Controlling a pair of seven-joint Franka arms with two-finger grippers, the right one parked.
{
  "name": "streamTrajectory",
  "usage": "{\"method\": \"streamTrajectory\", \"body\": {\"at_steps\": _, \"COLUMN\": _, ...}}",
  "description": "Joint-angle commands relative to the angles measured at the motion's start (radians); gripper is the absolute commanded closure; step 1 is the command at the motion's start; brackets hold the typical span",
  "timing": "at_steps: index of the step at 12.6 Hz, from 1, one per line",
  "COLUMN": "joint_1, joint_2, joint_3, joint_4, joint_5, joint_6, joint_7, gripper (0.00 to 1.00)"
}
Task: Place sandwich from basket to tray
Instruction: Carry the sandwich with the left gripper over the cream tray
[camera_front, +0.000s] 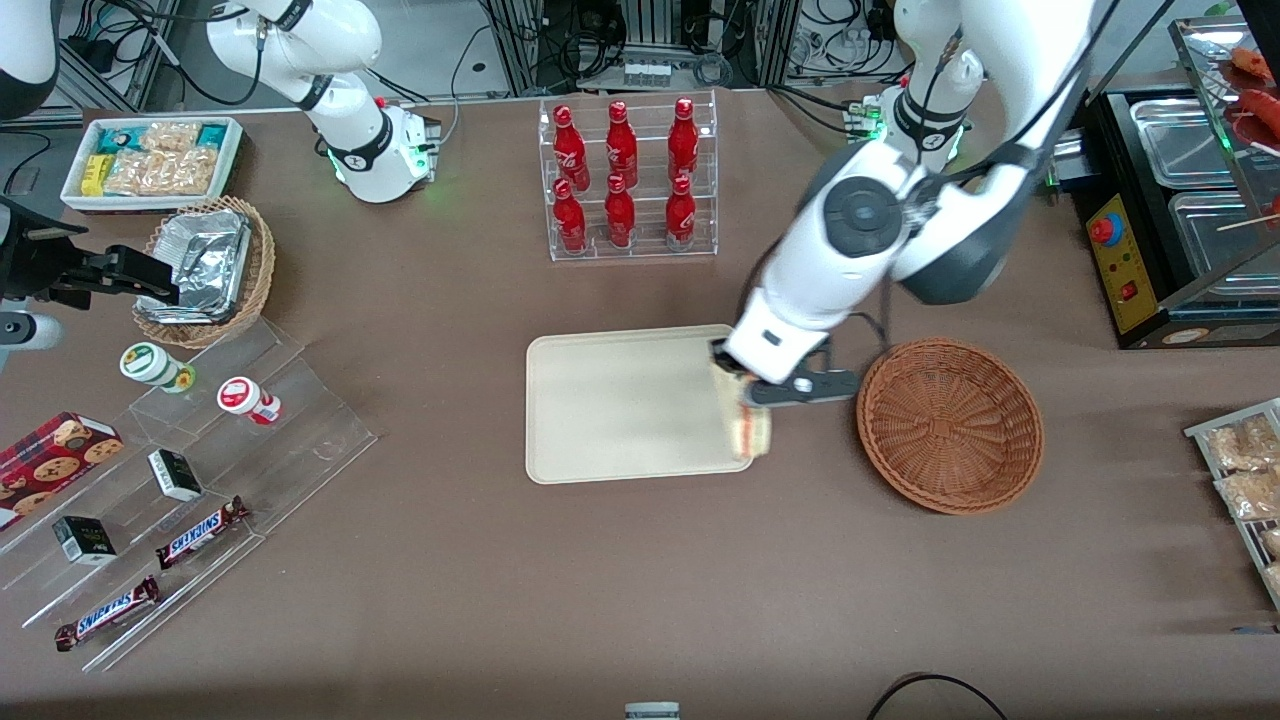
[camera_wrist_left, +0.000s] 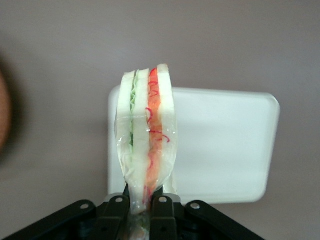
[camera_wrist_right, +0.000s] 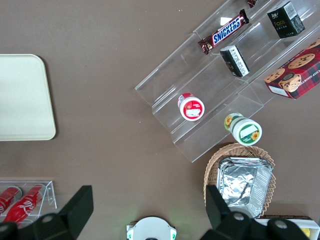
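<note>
The left arm's black two-finger gripper (camera_front: 748, 392) hangs over the edge of the flat cream-beige rectangular tray (camera_front: 620, 400) that lies nearest the round brown woven wicker basket (camera_front: 950, 425). Its fingers (camera_wrist_left: 161, 205) are clamped on the small triangular clear-wrapped sandwich (camera_wrist_left: 146, 142) — a wedge of pale white bread with a green layer and a red-orange layer between the slices.

In the wrist view the sandwich stands on edge out of the gripper, pinched at its narrow end, with the tray (camera_wrist_left: 225, 145) and the brown surface (camera_wrist_left: 210, 45) showing past it. In the front view the sandwich (camera_front: 748, 425) overlaps the rounded corner of the tray closest to the basket, partly over the rim and partly over the surface (camera_front: 620, 580); whether it touches the tray I cannot tell.

The basket sits just beside the tray, toward the working arm's end of the surface, and holds nothing. Farther from the front camera than the tray stands a clear acrylic rack of red bottles (camera_front: 625, 175).
</note>
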Motion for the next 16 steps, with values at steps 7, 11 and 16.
{"method": "streamTrajectory", "body": {"at_steps": 7, "joint_1": -0.224, "joint_2": 0.333, "joint_3": 0.000, "joint_4": 0.167, "joint_5": 0.216, "joint_6": 0.067, "joint_7": -0.079, "gripper": 1.00}}
{"method": "streamTrajectory", "body": {"at_steps": 11, "joint_1": -0.255, "joint_2": 0.394, "joint_3": 0.000, "joint_4": 0.167, "joint_5": 0.293, "joint_6": 0.080, "joint_7": -0.151, "gripper": 1.00}}
{"method": "streamTrajectory", "body": {"at_steps": 16, "joint_1": -0.279, "joint_2": 0.416, "joint_3": 0.000, "joint_4": 0.165, "joint_5": 0.339, "joint_6": 0.080, "joint_7": -0.213, "gripper": 0.93}}
